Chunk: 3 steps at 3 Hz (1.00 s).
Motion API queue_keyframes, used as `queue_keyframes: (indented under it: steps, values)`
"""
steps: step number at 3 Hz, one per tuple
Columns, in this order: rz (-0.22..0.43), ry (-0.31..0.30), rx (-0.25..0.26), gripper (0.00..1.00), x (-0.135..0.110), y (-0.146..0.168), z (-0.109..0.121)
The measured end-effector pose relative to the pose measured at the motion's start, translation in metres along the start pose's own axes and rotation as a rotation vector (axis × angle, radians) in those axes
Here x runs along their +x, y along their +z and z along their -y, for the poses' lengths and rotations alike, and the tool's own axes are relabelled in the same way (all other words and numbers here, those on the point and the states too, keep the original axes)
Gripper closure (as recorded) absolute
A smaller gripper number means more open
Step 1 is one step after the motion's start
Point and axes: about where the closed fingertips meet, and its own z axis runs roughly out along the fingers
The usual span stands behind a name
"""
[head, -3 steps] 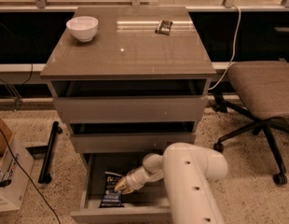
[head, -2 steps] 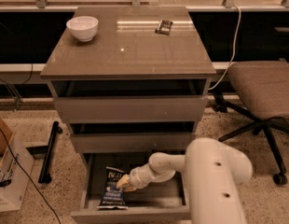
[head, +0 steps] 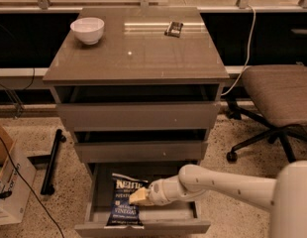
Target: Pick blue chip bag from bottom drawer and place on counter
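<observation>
Blue chip bag (head: 123,205) is held up above the bottom drawer (head: 143,228), left half, face up to the camera. White lettering is readable, and its pale top edge points to 12 o'clock toward the drawer back. The bottom edge hangs above the drawer, at 6 o'clock. My gripper (head: 137,197) is at 3 o'clock of the bag, raised above the same drawer. Its tan tips are pressed together as one wedge pinching the bag's right edge at about mid-height, so contact is at that edge only. My white arm (head: 228,185) runs from there toward 3–4 o'clock, over the drawer's right side and out to the lower right corner of the view. The bottom drawer is pulled out, with the bare floor of the box visible right of the bag under my wrist. Middle drawer (head: 141,151) and top drawer (head: 138,115) are stacked at 12 o'clock above it, each open a crack with a dark gap over its front. The counter (head: 138,58) tops the cabinet, glossy with glare streaks. A white bowl (head: 87,29) sits upright at the counter's 10 o'clock corner area. A small dark flat packet (head: 174,29) lies at 1 o'clock, well apart from the bowl. An office chair (head: 277,95) stands at 3 o'clock of the cabinet, and a white cable (head: 245,48) hangs between the two. A cardboard box (head: 10,190) is at 9 o'clock of the drawer, on the speckled floor. A black bar (head: 51,161) lies between the box and the cabinet.
</observation>
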Motion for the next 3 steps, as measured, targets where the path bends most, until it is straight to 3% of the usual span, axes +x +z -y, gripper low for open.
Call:
queue_keyframes:
  steps: [1,2,3]
  values:
    - [0.014,-0.038,-0.009,1.0,0.032,-0.053,-0.054]
    - [0.037,-0.005,0.066,1.0,0.019,-0.115,-0.125]
    - [0.097,-0.039,0.159,1.0,-0.027,-0.172,-0.19]
